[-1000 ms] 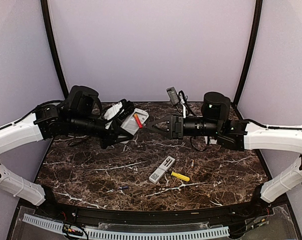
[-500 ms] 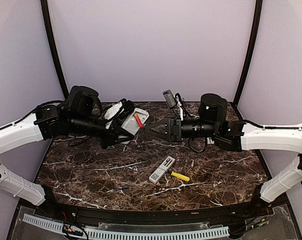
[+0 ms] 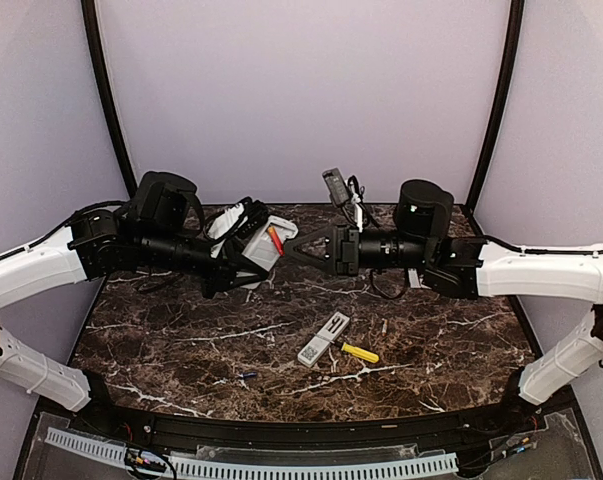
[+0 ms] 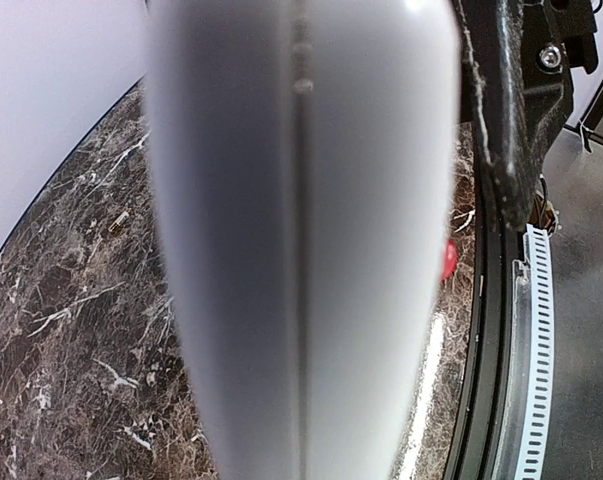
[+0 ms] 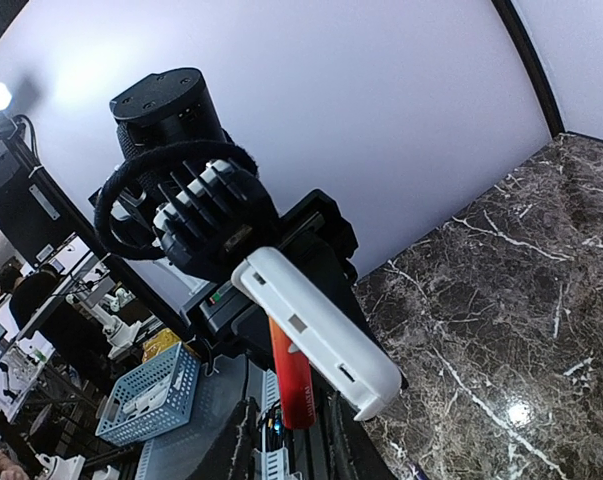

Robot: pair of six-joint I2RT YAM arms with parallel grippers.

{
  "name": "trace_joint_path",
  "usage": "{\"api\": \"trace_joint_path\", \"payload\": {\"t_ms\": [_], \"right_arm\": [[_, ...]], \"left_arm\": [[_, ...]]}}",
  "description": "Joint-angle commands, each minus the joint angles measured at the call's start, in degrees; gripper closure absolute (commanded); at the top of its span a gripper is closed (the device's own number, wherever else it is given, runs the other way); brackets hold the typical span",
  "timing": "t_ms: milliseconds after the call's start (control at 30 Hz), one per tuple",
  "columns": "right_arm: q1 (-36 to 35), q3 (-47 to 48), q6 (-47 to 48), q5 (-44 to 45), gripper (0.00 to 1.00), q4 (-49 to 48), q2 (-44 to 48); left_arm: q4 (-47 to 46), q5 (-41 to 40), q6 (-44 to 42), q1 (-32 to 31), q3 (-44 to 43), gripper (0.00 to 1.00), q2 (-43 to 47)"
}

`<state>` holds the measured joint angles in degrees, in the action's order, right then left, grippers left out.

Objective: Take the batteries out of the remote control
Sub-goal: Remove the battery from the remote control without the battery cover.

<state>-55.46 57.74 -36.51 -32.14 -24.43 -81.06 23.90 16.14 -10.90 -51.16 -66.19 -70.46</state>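
Care: left gripper (image 3: pixel 245 261) squeezes the remote control (image 5: pixel 311 335), right gripper (image 5: pixel 289 436) sits around the red battery (image 5: pixel 289 372), grip unclear, so pull straight.

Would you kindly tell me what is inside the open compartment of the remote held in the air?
One red battery shows in the remote, one end reaching past the casing's edge. The casing hides the rest of the compartment, so any second battery cannot be seen.

One remote (image 3: pixel 256 245); one red battery (image 5: pixel 291 385); one screwdriver (image 3: pixel 359 352); one grey rectangular piece (image 3: pixel 323 338).
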Motion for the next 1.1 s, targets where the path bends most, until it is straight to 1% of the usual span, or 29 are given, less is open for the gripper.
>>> {"api": "trace_joint_path", "payload": {"t_ms": [0,333,433,600,1067], "right_arm": [[-0.51,2.22,-0.01,-1.34,0.76,-2.60,-1.94],[-1.27,3.94,0.56,-1.35,0.77,-1.74,-3.44],[-1.38,3.99,0.52,-0.98,0.83,-1.83,-3.49],[-1.49,3.70,0.26,-0.29,1.00,-1.29,-3.59],[-2.09,0.69,-0.74,-0.29,1.00,1.45,-3.75]], "left_arm": [[-1.36,1.56,0.74,-0.17,0.79,1.00,1.36],[-1.18,1.76,0.95,-0.17,0.85,1.00,1.15],[-1.31,1.89,1.02,-0.17,0.84,1.00,1.11],[-1.23,1.90,1.85,-0.17,0.54,1.00,1.23],[-2.15,1.52,4.40,-0.02,0.01,1.00,2.32]]}}
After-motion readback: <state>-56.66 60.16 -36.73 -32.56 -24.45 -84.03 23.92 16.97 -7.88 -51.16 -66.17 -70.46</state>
